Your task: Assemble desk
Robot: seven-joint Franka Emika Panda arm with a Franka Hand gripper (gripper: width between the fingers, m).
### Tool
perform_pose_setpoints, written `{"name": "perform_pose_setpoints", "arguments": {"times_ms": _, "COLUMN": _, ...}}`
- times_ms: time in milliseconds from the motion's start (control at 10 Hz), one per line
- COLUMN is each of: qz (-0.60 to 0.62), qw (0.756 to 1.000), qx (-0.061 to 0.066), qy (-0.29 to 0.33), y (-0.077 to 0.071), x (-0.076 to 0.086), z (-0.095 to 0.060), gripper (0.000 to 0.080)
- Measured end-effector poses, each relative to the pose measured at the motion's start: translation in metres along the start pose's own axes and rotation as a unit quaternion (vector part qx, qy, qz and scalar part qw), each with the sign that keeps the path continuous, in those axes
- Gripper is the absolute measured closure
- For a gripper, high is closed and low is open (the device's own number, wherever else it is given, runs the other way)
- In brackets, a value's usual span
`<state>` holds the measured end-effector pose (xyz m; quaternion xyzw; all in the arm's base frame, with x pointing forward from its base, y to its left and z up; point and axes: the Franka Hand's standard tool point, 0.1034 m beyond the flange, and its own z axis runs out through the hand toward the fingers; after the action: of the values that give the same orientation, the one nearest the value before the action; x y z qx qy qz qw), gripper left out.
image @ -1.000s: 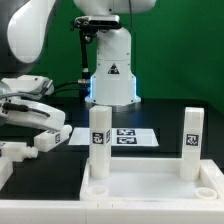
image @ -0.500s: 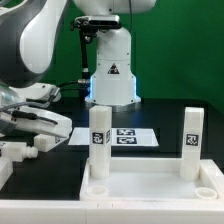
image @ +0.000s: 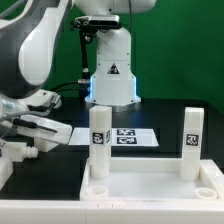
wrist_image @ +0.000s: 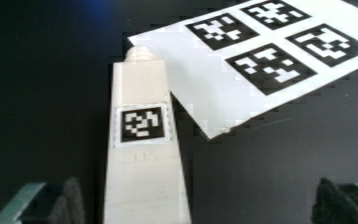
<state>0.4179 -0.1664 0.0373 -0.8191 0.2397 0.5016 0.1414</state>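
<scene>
White leg [wrist_image: 144, 140] lies flat just beside the marker board [wrist_image: 247, 60]. The fingers [wrist_image: 48, 203] are spread fully, one each side of the leg, gripping nothing.

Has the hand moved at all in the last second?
Yes. In the exterior view the hand has come down, sitting lower against the marker board, which has stayed where it was.

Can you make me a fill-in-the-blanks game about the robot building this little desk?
The tabletop has ___ legs standing upright on it. The marker board shows ___ tags. The claw by the loose leg is wide ___.
Missing words: two, four, open.
</scene>
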Motion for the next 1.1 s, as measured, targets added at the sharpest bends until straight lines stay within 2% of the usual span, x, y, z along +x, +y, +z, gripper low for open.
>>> {"name": "perform_pose_setpoints", "arguments": {"times_ms": 300, "qz": 0.0, "qw": 1.0, "qx": 0.0, "qy": 0.001, "y": 0.001, "x": 0.001, "z": 0.001, "gripper": 0.015}}
{"name": "perform_pose_setpoints", "arguments": {"times_ms": 500, "qz": 0.011, "qw": 1.0, "qx": -0.001, "qy": -0.006, "y": 0.003, "x": 0.006, "z": 0.015, "gripper": 0.015}}
{"name": "perform_pose_setpoints", "arguments": {"times_ms": 1100, "qz": 0.012, "qw": 1.0, "qx": -0.005, "qy": -0.007, "y": 0.002, "x": 0.012, "z": 0.026, "gripper": 0.015}}
